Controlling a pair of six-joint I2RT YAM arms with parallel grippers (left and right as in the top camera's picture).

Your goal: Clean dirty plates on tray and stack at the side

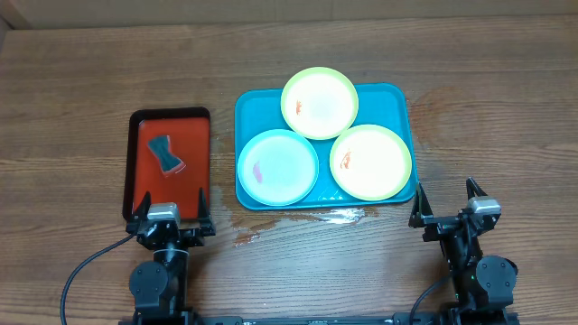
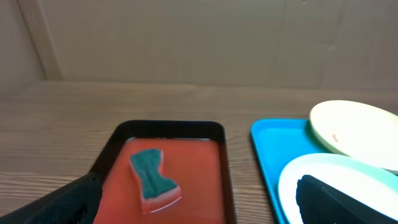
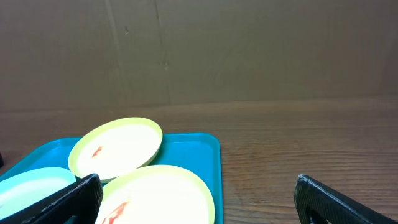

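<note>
**Three smeared plates sit on the teal tray; both grippers wide open and empty**

A wooden table carries two trays side by side, apart from each other. A cardboard wall stands behind them. On the robot's left is a narrow red tray with a black rim. A blue-green sponge, pinched at the waist, lies flat inside it. A wet patch glistens on the wood just in front of the teal tray.

The teal tray lies mid-table and holds all three plates. The blue plate fills its near-left part and the near yellow plate its near-right part. The far yellow plate sits between and behind them. Its near edge laps over both of their rims and its far edge reaches past the tray's rim. Each yellow plate shows a small orange-red smear, the blue plate a pink one.

The left gripper hangs at the near end of the red tray, its fingers spread wide and holding nothing. The right gripper stands just off the teal tray's near-right corner, its fingers equally spread and empty. Nothing lies between either gripper and the plates.
</note>
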